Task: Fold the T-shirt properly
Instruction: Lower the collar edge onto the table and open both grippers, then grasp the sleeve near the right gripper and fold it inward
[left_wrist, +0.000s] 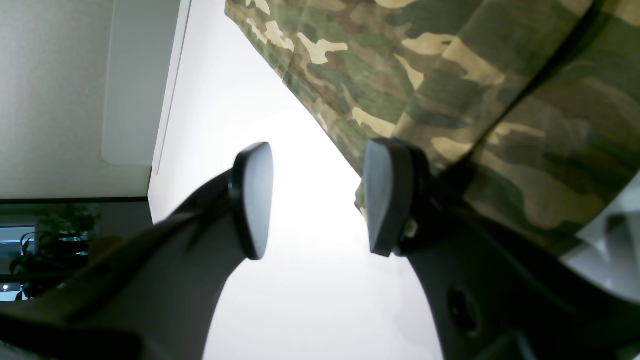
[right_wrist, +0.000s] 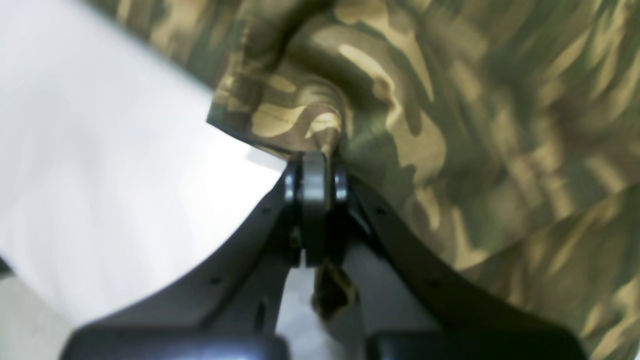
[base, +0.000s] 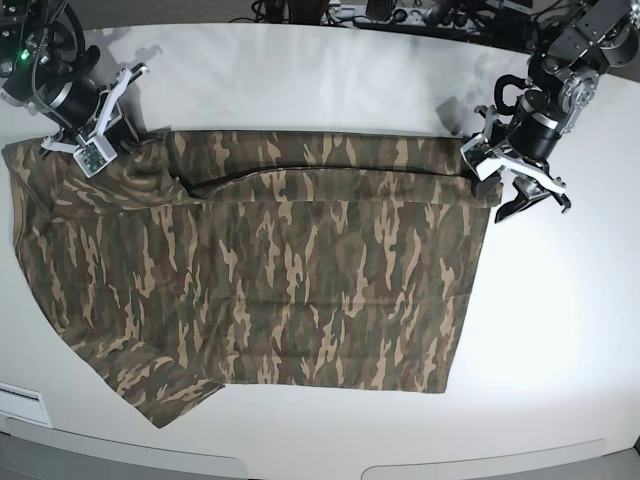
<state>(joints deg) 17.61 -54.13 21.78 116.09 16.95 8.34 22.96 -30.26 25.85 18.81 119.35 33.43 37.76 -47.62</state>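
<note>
The T-shirt (base: 270, 280) lies spread flat across the white table (base: 560, 340), its long axis running from nine o'clock to three o'clock in the base view, with the top strip already doubled over along the far edge. That far edge is what your next move turns on, and both claws sit on it, one at each end.

Your right gripper (right_wrist: 314, 165), up at ten o'clock in the base view, is clenched on a bunched fold of the shirt; the wrist view shows a tuft of camouflage cloth pinched between the closed pads. That corner looks secured.

Your left gripper (left_wrist: 315, 200), at two o'clock, is released. Its pads stand wide apart over bare table, and the shirt's edge lies just off to nine o'clock of the gap, touching or nearly touching the outer side of one pad. Nothing sits between the pads.

So, in my judgement, the left claw needs to shift toward the cloth before it closes, or it will grab air.
</note>
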